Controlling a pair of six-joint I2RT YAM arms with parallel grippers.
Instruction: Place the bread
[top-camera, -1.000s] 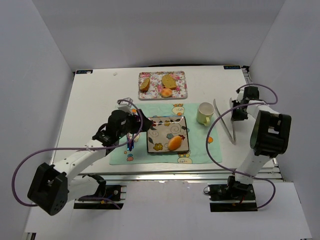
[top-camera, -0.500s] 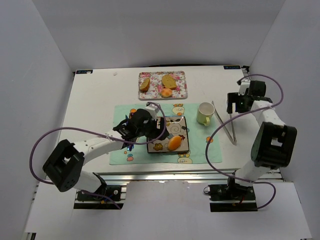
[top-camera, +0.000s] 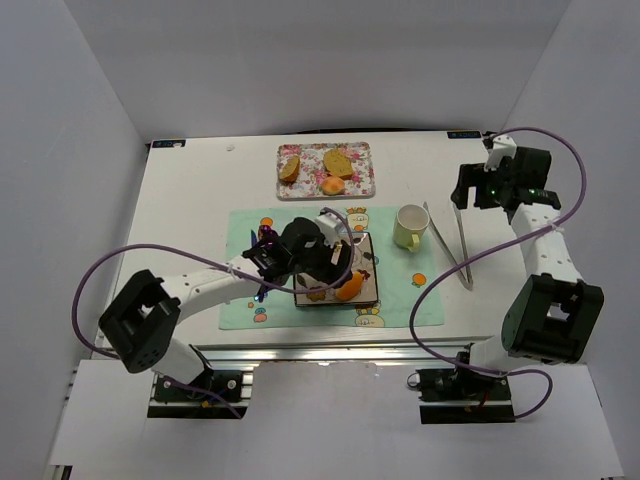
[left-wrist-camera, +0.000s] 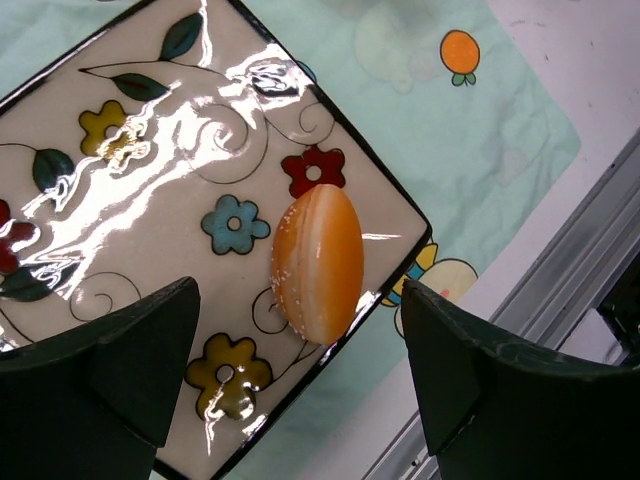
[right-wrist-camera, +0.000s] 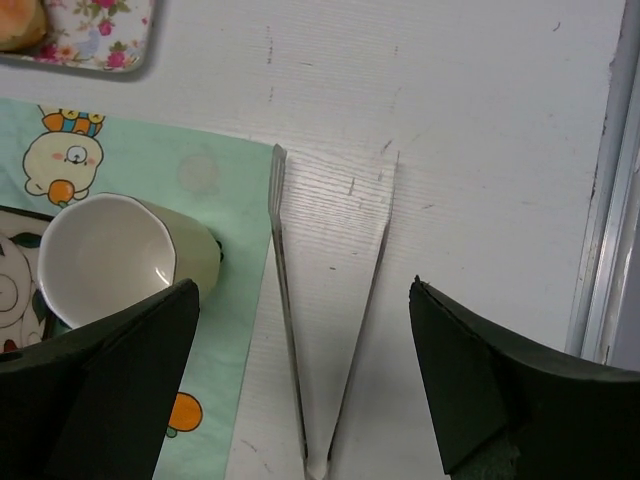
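The bread (left-wrist-camera: 317, 262), a small smooth orange-golden oval, lies near the corner of the flowered square plate (left-wrist-camera: 150, 200). In the top view the bread (top-camera: 350, 289) shows at the plate's (top-camera: 368, 262) near right edge, half under my left arm. My left gripper (left-wrist-camera: 298, 340) hovers right above it, open, its fingers (left-wrist-camera: 120, 370) standing on either side and apart from it. My right gripper (top-camera: 463, 195) is raised at the back right, open and empty, above metal tongs (right-wrist-camera: 287, 306).
The plate rests on a pale green placemat (top-camera: 395, 290). A cream cup (top-camera: 410, 227) stands right of the plate, and the tongs (top-camera: 456, 245) lie on the white table beyond it. A floral tray (top-camera: 325, 170) with bread slices sits at the back.
My left arm has swung right and now hangs over the plate and the bread. My right gripper has opened and pulled back and up from the tongs.
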